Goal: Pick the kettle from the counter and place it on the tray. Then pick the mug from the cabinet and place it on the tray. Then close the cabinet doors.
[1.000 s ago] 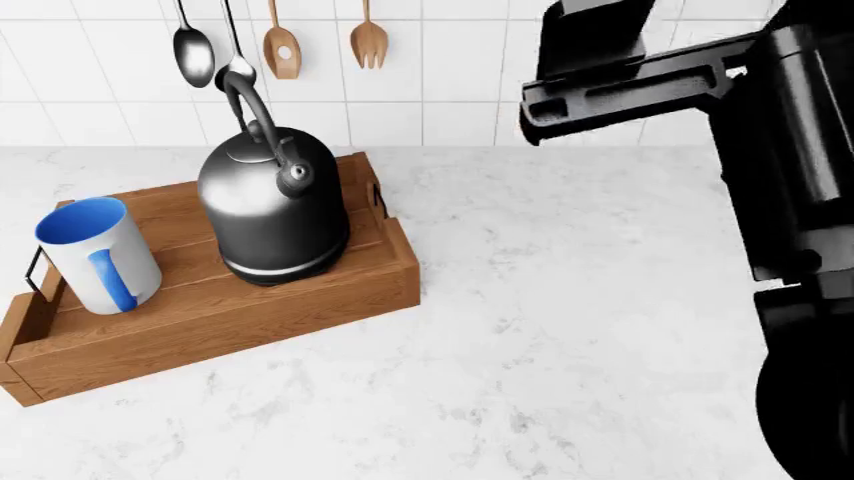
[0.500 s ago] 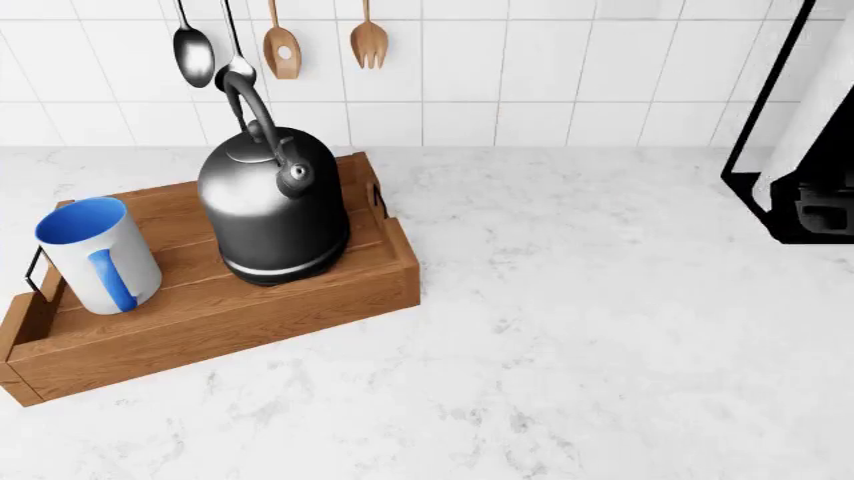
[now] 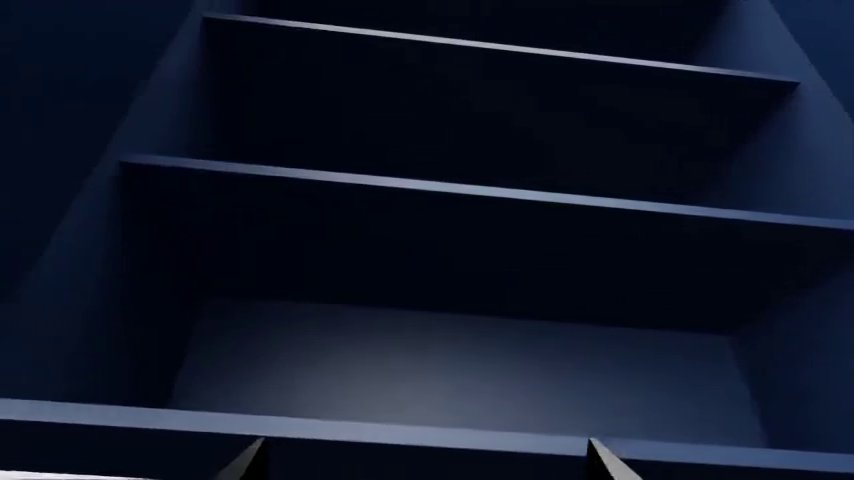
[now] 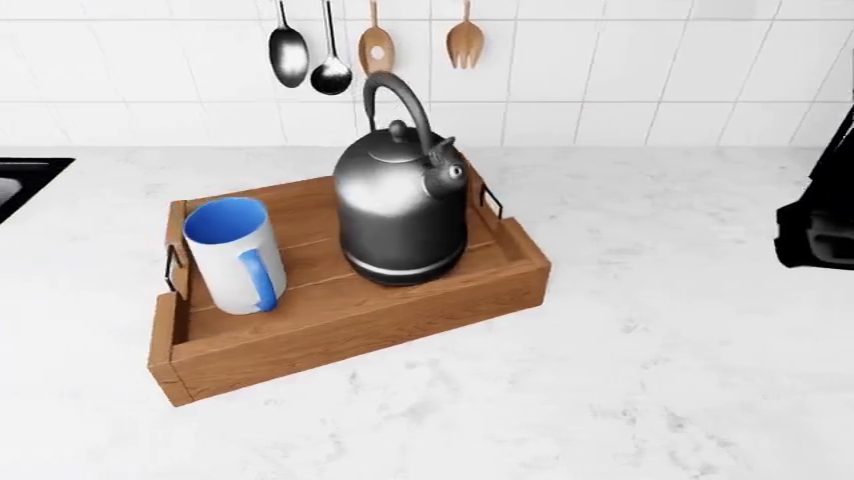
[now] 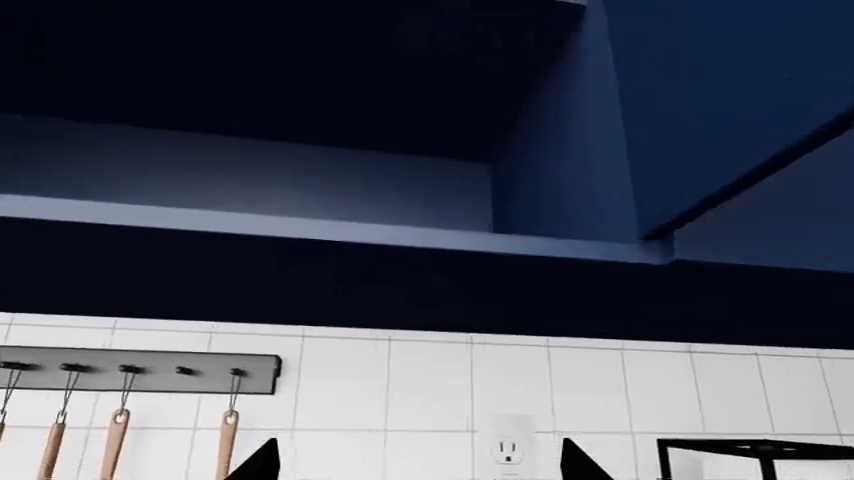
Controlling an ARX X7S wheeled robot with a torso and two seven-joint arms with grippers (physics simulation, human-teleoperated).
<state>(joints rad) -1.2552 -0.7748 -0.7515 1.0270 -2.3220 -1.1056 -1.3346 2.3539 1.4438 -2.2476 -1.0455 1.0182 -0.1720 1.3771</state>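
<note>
both my grippers were up at the cabinet. of the left gripper (image 3: 424, 462) only two dark fingertips (image 3: 246, 462) showed at the edge of its wrist view, well apart from each other, with nothing between them, so it was spread. the right gripper (image 5: 416, 462) looked the same in its wrist view: two dark tips (image 5: 256, 462) apart, holding nothing. in the head view only a black part of my right arm (image 4: 817, 225) was seen at the right edge.

the cabinet (image 3: 454, 370) was dark blue inside, with bare shelves (image 3: 467, 190) one over the other, and it stood open in front of my left wrist camera. from the right wrist camera i saw its underside and one blue door (image 5: 727, 100) standing open beside it.

the counter (image 4: 641, 400) was white with faint grey veins, and the white tiled wall (image 4: 614, 70) stood behind it. the tray (image 4: 360, 335) lay on the counter, turned a little. the kettle (image 4: 398, 205) stood upright in the tray, in its right half, with the handle arched above the lid. the mug (image 4: 234, 255) stood upright in the left half, near the kettle but not touching it, its blue handle turned toward me.

four utensils (image 4: 331, 50), two of metal and two of wood, hung on the wall above the kettle.
</note>
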